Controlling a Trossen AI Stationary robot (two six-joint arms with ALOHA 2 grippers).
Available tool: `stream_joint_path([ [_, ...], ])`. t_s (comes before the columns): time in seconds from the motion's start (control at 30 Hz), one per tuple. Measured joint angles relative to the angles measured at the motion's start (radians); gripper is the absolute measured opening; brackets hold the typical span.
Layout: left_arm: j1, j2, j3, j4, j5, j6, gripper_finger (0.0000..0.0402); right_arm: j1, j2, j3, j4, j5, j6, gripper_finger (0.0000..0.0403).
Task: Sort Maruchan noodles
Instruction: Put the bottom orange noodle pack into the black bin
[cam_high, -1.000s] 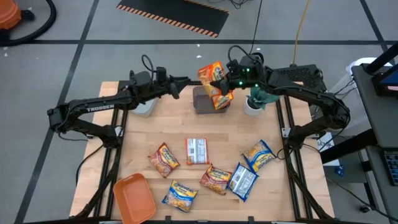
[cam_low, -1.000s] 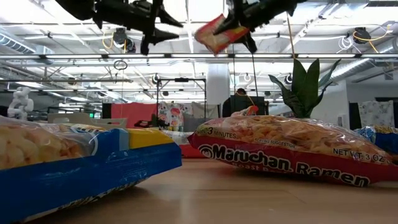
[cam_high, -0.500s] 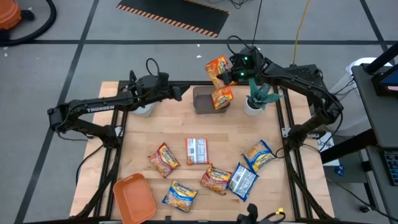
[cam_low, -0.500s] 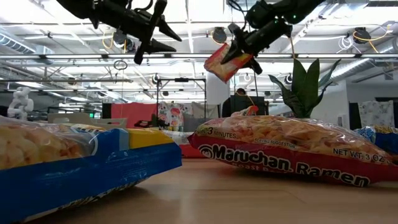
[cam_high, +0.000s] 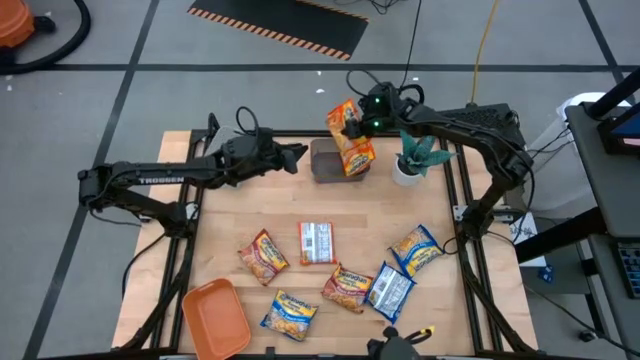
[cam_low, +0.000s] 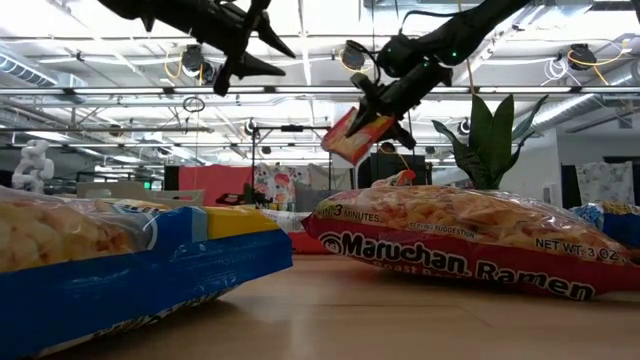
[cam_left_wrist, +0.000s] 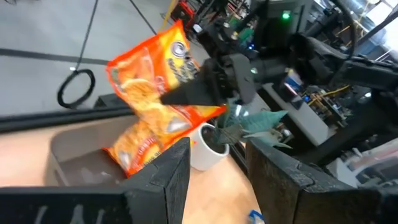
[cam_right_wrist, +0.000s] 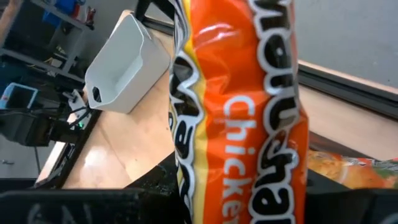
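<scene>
The left pincer (cam_high: 298, 155) hangs over the back of the tabletop (cam_high: 290, 215) with its fingers parted and nothing between them — a grey bin (cam_high: 325, 160) sits just to its right. Above that bin the right pincer (cam_high: 350, 125) is clamped on an orange noodle packet (cam_high: 345, 122), with a second orange packet (cam_high: 358, 157) in the bin just beneath it. Well forward of both pincers, the other packets (cam_high: 345, 285) lie scattered flat on the tabletop.
</scene>
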Motion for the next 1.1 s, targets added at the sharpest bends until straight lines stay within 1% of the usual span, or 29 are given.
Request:
stream_joint_path([
  [0.07, -0.017, 0.0, 0.0, 0.0, -0.003, -0.017, 0.0159, 0.008, 0.005, 0.0, 0.001, 0.011, 0.001, 0.013],
  [0.17, -0.035, 0.0, 0.0, 0.0, -0.019, -0.016, 0.0159, 0.02, 0.011, 0.0, -0.012, 0.06, 0.015, 0.013],
  [0.27, -0.038, 0.0, 0.0, 0.0, -0.021, 0.021, 0.0159, 0.035, 0.01, -0.007, -0.01, 0.132, 0.034, 0.013],
  [0.33, -0.034, 0.001, 0.0, 0.0, -0.02, 0.049, 0.0159, 0.042, 0.01, -0.018, -0.019, 0.151, 0.052, 0.013],
  [0.53, -0.019, 0.001, 0.0, 0.0, 0.066, 0.098, 0.0159, 0.073, 0.01, -0.061, -0.036, 0.168, 0.143, 0.013],
  [0.7, -0.004, 0.001, 0.0, 0.0, 0.108, 0.102, 0.0159, 0.117, 0.011, -0.09, -0.03, 0.246, 0.168, 0.0136],
  [0.77, 0.007, 0.001, 0.0, 0.0, 0.152, 0.103, 0.0159, 0.126, 0.01, -0.097, -0.032, 0.294, 0.184, 0.0146],
  [0.83, 0.022, 0.001, 0.0, 0.0, 0.228, 0.103, 0.0159, 0.128, 0.011, -0.101, -0.04, 0.34, 0.199, 0.0158],
  [0.97, 0.042, 0.001, 0.0, 0.0, 0.375, 0.108, 0.0159, 0.127, 0.01, -0.101, -0.049, 0.367, 0.196, 0.0179],
  [1.07, 0.046, 0.001, 0.0, 0.0, 0.444, 0.105, 0.0159, 0.128, 0.01, -0.103, -0.055, 0.38, 0.202, 0.019],
  [1.1, 0.048, -0.001, 0.0, 0.0, 0.464, 0.095, 0.0159, 0.128, 0.01, -0.103, -0.052, 0.369, 0.211, 0.0192],
])
